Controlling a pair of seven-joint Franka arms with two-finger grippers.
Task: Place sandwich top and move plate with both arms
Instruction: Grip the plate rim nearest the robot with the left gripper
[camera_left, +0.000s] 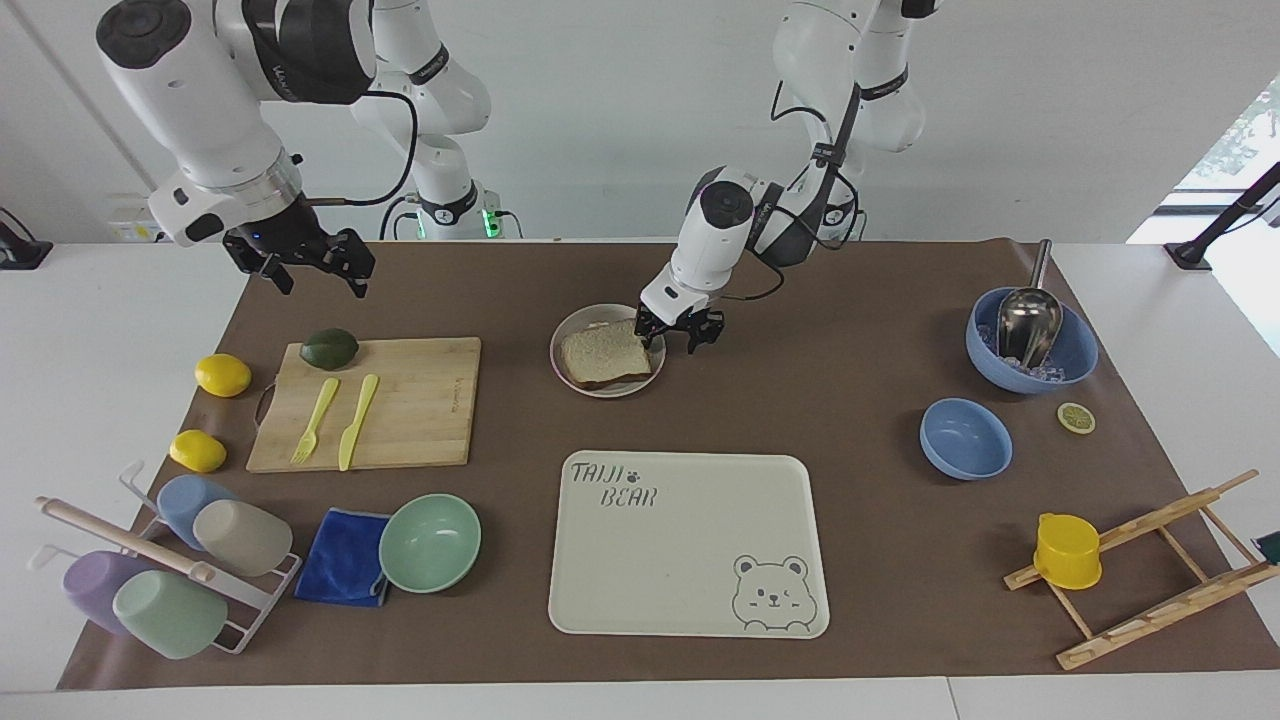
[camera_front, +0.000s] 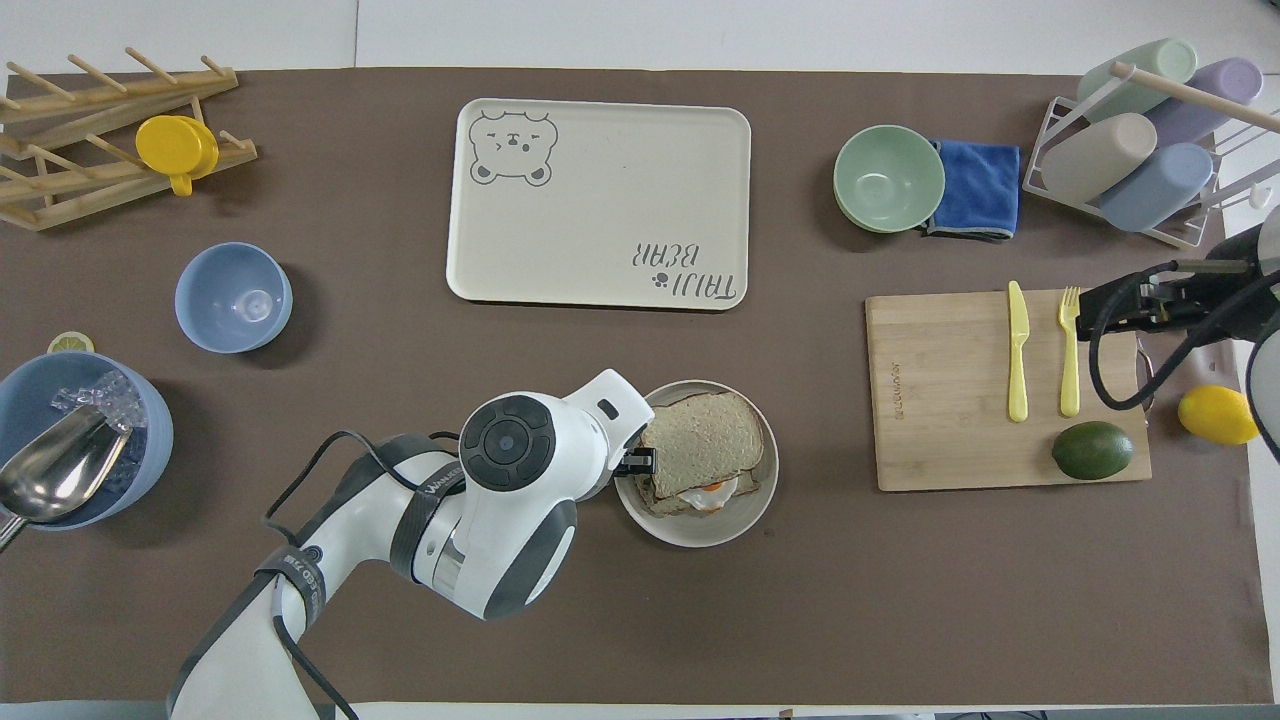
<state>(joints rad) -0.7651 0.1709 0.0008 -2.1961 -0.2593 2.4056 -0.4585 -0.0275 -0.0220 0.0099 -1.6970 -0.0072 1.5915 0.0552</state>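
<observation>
Small round grey-beige plate (camera_left: 607, 384) (camera_front: 697, 524) sits on the brown-covered table (camera_left: 860, 400) (camera_front: 500, 330), nearer the robots than the cream rectangular bear-print tray (camera_left: 688, 541) (camera_front: 598, 203). On the plate: squarish pale speckled bread slice with brown crust (camera_left: 605, 353) (camera_front: 699, 437), lying flat on top of the lower slice with fried egg (camera_front: 706, 491), whose edge peeks out on the robot side. Top slice is near square, no clear long axis; its edges are turned slightly off the tray's edges, one corner pointing toward the left arm's end of the table.

Left gripper (camera_left: 679, 328) (camera_front: 640, 462) is down at the plate rim on the left-arm side, fingers spread either side of the rim, one finger (camera_left: 646, 327) over the plate edge beside the bread; contact with the rim can't be confirmed.

Right gripper (camera_left: 305, 262) (camera_front: 1140, 305) hangs in the air, fingers apart and holding nothing, above the table edge past the bamboo cutting board (camera_left: 400, 410) (camera_front: 940, 390), well apart from the plate. Board carries a dark green avocado (camera_left: 329, 348) (camera_front: 1092, 450), a yellow plastic fork (camera_left: 316, 407) (camera_front: 1069, 350) and a yellow plastic knife (camera_left: 356, 420) (camera_front: 1017, 350).
</observation>
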